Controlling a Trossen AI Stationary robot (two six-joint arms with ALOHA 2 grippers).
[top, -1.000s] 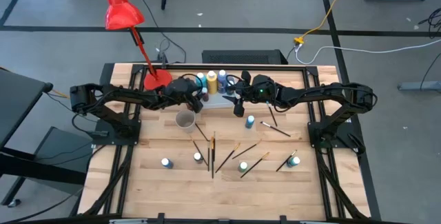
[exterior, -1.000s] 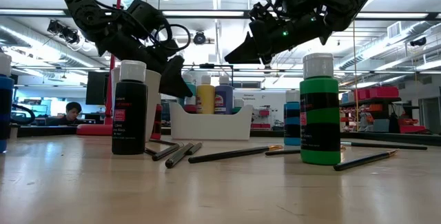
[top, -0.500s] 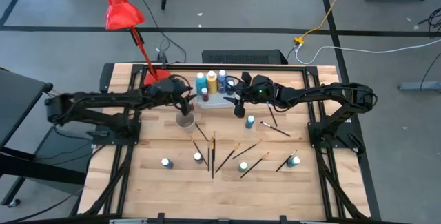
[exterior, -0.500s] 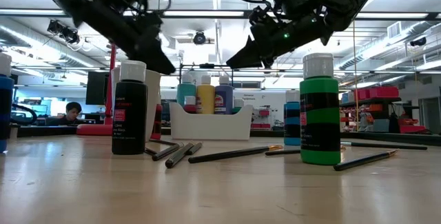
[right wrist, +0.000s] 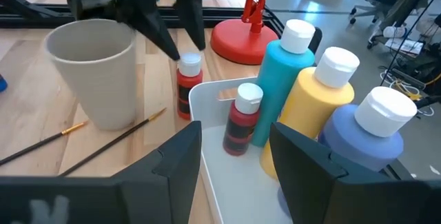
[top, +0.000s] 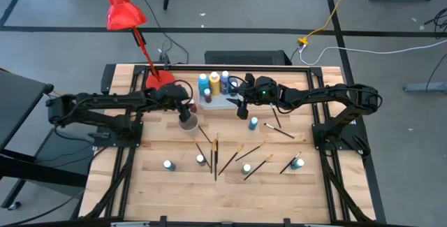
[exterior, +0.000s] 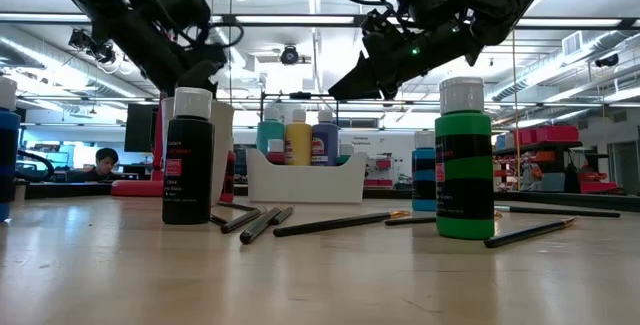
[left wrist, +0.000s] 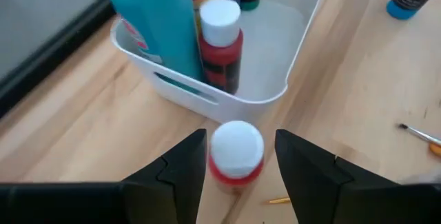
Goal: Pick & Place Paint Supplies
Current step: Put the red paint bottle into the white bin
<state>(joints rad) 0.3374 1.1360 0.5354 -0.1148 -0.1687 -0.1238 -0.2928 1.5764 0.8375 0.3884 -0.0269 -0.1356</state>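
Wooden table (top: 154,185): left end effector (left wrist: 236,158) open astride red bottle (left wrist: 236,154) beside white caddy (left wrist: 293,72).

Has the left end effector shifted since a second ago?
Yes. In the high view the left end effector has pulled back from the white caddy toward the front left, ending above the cup.

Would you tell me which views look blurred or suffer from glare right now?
Low view: the black paint bottle near the lens is sharp, the room behind softer, ceiling strip lights bright. Left wrist view: the red bottle between the fingers is slightly soft. High view: even light, no glare.
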